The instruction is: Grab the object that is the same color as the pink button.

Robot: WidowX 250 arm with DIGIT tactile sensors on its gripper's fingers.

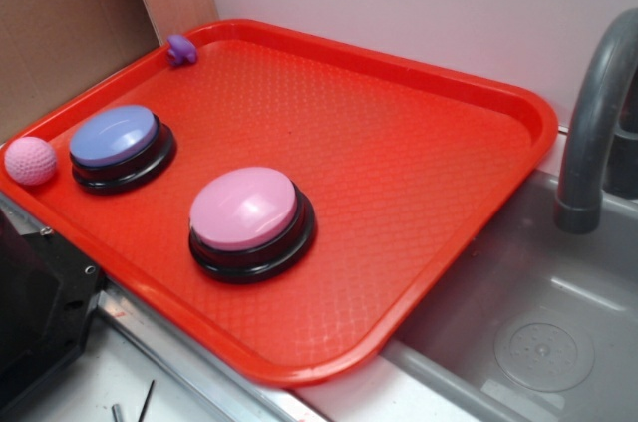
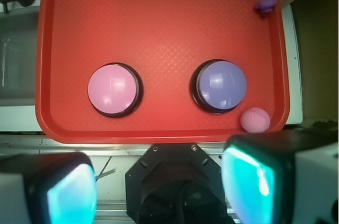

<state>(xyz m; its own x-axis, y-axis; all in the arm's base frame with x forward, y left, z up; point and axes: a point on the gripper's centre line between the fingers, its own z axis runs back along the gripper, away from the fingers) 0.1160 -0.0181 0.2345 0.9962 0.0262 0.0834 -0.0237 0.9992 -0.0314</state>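
- We see a red tray [image 1: 419, 193] filling most of the counter, beside a grey sink [image 1: 528, 342].
- Our hand [image 2: 159, 187] hangs high above the tray's near edge, fingers [image 2: 249, 181] spread wide with nothing between them.
- The pink button [image 1: 244, 208] sits mid-tray, and the blue-purple button [image 1: 115, 138] stands apart from it.
- The pink ball [image 1: 30, 161] rests at the tray's rim, just beside the blue-purple button.
- A tiny purple toy [image 1: 180, 49] lies in a far corner.
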